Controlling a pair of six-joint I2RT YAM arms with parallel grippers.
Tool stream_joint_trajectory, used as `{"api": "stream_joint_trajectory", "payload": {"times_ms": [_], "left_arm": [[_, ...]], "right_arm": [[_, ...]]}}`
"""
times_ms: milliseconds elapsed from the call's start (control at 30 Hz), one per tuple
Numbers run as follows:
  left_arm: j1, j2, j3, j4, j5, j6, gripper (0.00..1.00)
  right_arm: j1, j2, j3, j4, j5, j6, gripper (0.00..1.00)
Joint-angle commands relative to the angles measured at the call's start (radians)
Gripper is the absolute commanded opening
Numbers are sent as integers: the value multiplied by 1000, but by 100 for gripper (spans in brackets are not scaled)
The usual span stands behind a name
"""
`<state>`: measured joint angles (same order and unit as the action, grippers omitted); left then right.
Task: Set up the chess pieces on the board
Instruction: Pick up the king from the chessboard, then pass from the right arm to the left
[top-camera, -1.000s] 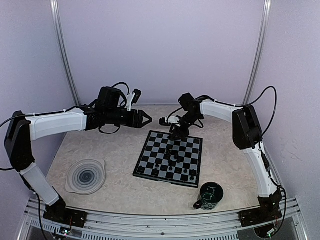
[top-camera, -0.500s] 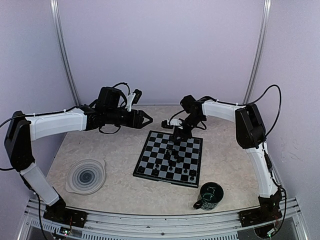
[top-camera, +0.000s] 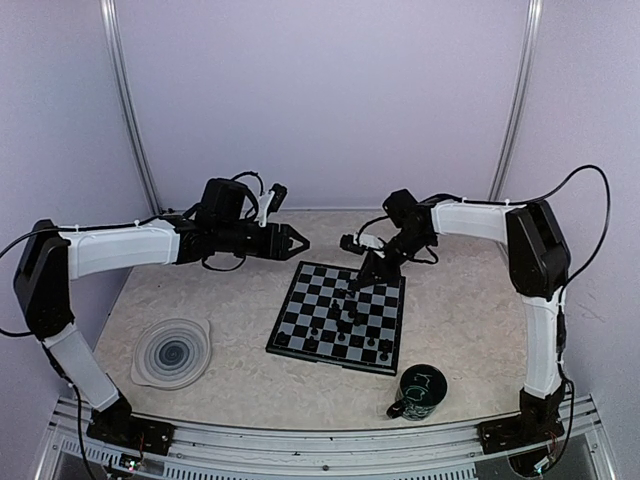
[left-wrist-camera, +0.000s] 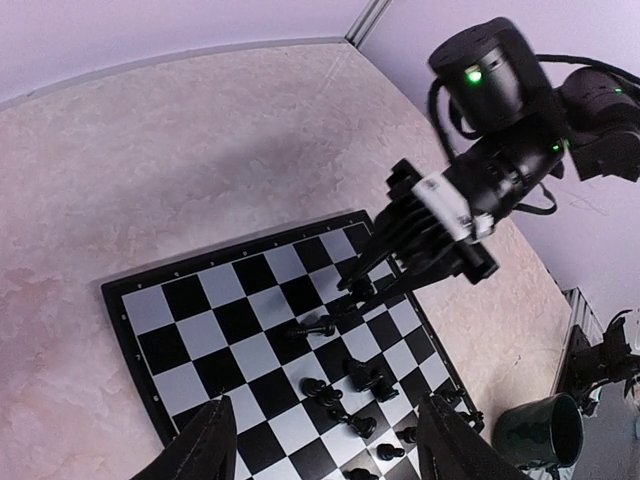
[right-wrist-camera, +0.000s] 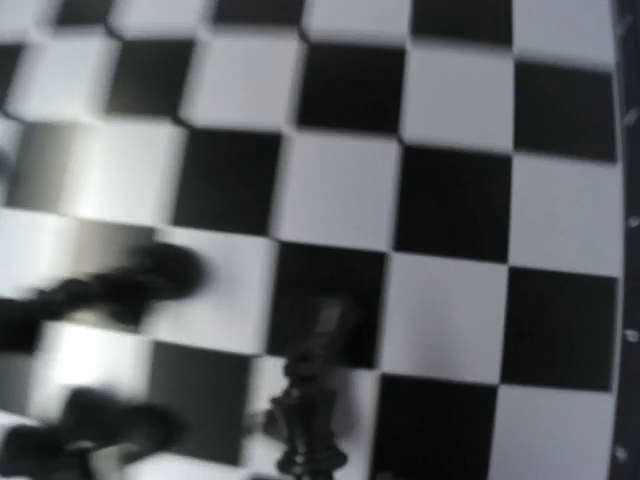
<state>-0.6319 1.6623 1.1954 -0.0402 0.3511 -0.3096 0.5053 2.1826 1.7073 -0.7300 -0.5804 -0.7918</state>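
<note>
Right arm (top-camera: 480, 215) swung outward; right end effector (left-wrist-camera: 365, 283) over board (left-wrist-camera: 190, 300), grip unclear; left end effector (top-camera: 300, 241) open.

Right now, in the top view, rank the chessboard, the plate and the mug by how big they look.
1. Chessboard, clearly largest.
2. Plate.
3. Mug, smallest.

The beige table (top-camera: 250, 385) carries the board (top-camera: 308, 306), a grey plate (top-camera: 172, 352) — and a green mug (top-camera: 418, 392).

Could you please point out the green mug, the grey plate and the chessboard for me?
green mug (top-camera: 422, 395), top view, side wall.
grey plate (top-camera: 172, 352), top view, spiral centre.
chessboard (top-camera: 299, 297), top view, bare left-hand square.
</note>
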Motion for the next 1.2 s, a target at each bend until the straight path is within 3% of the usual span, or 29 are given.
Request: {"api": "stream_joint_trajectory", "payload": {"times_ms": [0, 233, 367, 933, 1167], "left_arm": [[-35, 46, -1, 71, 57, -68, 61], [-115, 87, 10, 159, 96, -166, 59], [-139, 103, -2, 247, 124, -231, 59], [-155, 147, -2, 317, 122, -313, 58], [-155, 166, 6, 330, 153, -323, 41]], "right_arm": [[-13, -202, -133, 152, -181, 122, 10], [-13, -310, -286, 279, -349, 238, 10], [-13, -298, -292, 283, -381, 251, 10], [-13, -292, -273, 249, -492, 240, 11], [-13, -298, -268, 247, -513, 247, 12]]}}
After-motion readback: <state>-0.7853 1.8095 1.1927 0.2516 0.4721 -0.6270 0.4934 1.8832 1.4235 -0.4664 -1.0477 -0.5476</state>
